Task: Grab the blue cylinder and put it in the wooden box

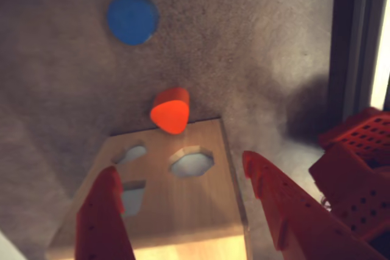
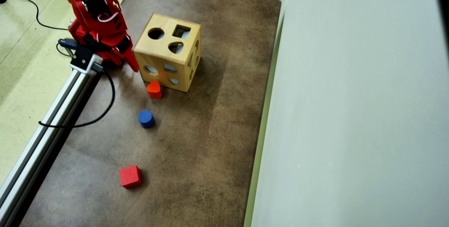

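Observation:
The blue cylinder (image 2: 146, 118) stands on the brown mat, apart from everything; in the wrist view the blue cylinder (image 1: 133, 18) shows its round top at the upper left. The wooden box (image 2: 159, 49) with shaped holes sits beside the red arm. My gripper (image 2: 135, 67) hangs at the box's left lower corner, well short of the cylinder. In the wrist view the gripper (image 1: 180, 162) is open, its red fingers (image 1: 109, 211) spread over the wooden box (image 1: 183, 211), holding nothing.
A red-orange rounded block (image 2: 154, 89) rests against the box's near face, between box and cylinder. A red cube (image 2: 130, 176) lies farther down the mat. An aluminium rail (image 2: 45, 132) and a black cable (image 2: 105, 104) border the mat's left side; a pale wall (image 2: 350, 114) runs along the right.

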### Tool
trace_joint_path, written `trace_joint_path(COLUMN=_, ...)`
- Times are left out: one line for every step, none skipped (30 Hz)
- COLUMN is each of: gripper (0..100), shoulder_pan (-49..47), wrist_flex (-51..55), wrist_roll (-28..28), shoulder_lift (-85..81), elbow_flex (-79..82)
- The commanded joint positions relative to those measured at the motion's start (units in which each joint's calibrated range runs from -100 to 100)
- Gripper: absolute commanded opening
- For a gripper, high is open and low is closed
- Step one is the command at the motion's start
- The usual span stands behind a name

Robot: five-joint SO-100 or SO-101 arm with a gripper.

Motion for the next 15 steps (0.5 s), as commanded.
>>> trace_joint_path(gripper=32, shoulder_pan=3.5, wrist_flex=-6.7, wrist_roll=0.5, shoulder_lift=6.3, elbow_flex=-1.9)
trace_joint_path(gripper=32, shoulder_pan=4.3, wrist_flex=-8.7, wrist_roll=0.5, shoulder_lift=8.3, elbow_flex=-1.9)
trace_joint_path(gripper=32, shoulder_pan=4.9, wrist_flex=-10.5, wrist_roll=0.5, shoulder_lift=10.1, elbow_flex=-1.9)
trace_joint_path(gripper=32, shoulder_pan=5.5, wrist_flex=-12.4, wrist_roll=0.6, shoulder_lift=11.5, elbow_flex=-1.9)
trace_joint_path(gripper=32, shoulder_pan=5.7, wrist_flex=-14.1, wrist_roll=0.6, shoulder_lift=12.6, elbow_flex=-1.9)
trace_joint_path(gripper=32, shoulder_pan=5.8, wrist_flex=-15.6, wrist_roll=0.6, shoulder_lift=13.4, elbow_flex=-1.9)
trace_joint_path(gripper=32, shoulder_pan=5.8, wrist_flex=-16.9, wrist_roll=0.7, shoulder_lift=13.8, elbow_flex=-1.9)
trace_joint_path(gripper=32, shoulder_pan=5.8, wrist_flex=-17.9, wrist_roll=1.1, shoulder_lift=14.2, elbow_flex=-1.9)
trace_joint_path(gripper=32, shoulder_pan=5.5, wrist_flex=-18.7, wrist_roll=1.7, shoulder_lift=14.7, elbow_flex=-1.9)
trace_joint_path(gripper=32, shoulder_pan=5.2, wrist_flex=-19.5, wrist_roll=2.1, shoulder_lift=15.3, elbow_flex=-1.9)
trace_joint_path(gripper=32, shoulder_pan=5.0, wrist_flex=-20.1, wrist_roll=2.4, shoulder_lift=16.2, elbow_flex=-1.9)
trace_joint_path(gripper=32, shoulder_pan=5.0, wrist_flex=-20.7, wrist_roll=2.6, shoulder_lift=17.4, elbow_flex=-1.9)
trace_joint_path(gripper=32, shoulder_pan=4.9, wrist_flex=-21.1, wrist_roll=2.6, shoulder_lift=18.7, elbow_flex=-1.9)
trace_joint_path(gripper=32, shoulder_pan=4.9, wrist_flex=-21.6, wrist_roll=2.6, shoulder_lift=20.1, elbow_flex=-1.9)
trace_joint_path(gripper=32, shoulder_pan=4.9, wrist_flex=-22.1, wrist_roll=2.6, shoulder_lift=21.4, elbow_flex=-1.9)
